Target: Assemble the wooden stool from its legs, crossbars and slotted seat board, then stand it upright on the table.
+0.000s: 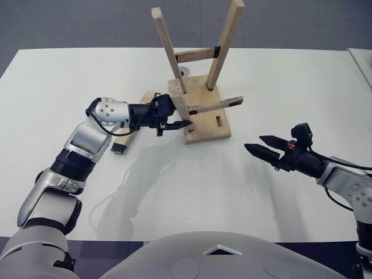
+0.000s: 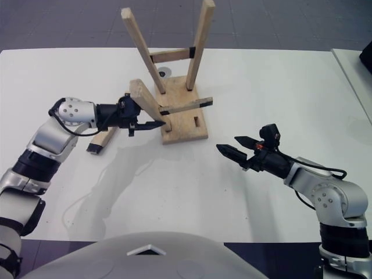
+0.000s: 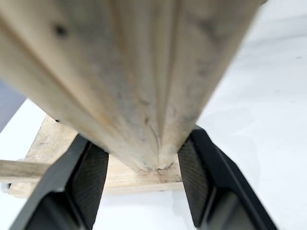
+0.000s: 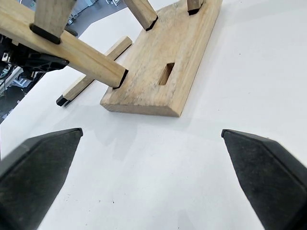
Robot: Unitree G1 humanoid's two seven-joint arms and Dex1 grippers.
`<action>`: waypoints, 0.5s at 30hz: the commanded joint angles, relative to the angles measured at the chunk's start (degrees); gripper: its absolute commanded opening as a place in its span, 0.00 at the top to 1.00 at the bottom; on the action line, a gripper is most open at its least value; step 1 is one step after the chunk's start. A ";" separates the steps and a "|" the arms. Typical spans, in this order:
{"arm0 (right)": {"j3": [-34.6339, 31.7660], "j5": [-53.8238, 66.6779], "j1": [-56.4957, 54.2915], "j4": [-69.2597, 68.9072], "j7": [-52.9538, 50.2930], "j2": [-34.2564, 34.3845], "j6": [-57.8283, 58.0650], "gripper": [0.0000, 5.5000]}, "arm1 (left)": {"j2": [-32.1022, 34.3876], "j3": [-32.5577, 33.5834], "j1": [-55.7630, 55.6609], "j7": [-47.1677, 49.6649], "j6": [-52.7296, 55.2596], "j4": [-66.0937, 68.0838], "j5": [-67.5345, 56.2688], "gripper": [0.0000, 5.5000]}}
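A white counter stands before grey floor tiles. On it the seat board lies flat with two legs slotted upright. The left end effector pinches a third leg over the board. A fourth leg lies loose. The right end effector hovers spread and empty. Roughly halfway, I judge.

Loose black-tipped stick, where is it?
In the eye views the loose stick lies flat on the table on the robot's left, beside the seat board, partly under the left claw.

I see pale, unvarnished, rough-grained wood on the seat board and each leg; the table looks matt, white and smooth
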 commanded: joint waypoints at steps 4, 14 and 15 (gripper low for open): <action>0.21 -1.45 -0.94 -0.92 -0.92 1.71 0.62 0.02 | -0.90 -0.59 1.56 -1.39 0.59 6.27 7.36 0.63; 0.56 -1.60 -1.88 -1.43 -0.77 2.39 1.42 0.02 | -3.78 5.60 4.47 -5.11 7.28 1.44 1.13 0.44; 0.61 -1.65 -1.85 -1.46 -0.80 2.48 1.41 0.02 | -4.09 6.36 4.58 -4.68 7.58 1.26 1.27 0.41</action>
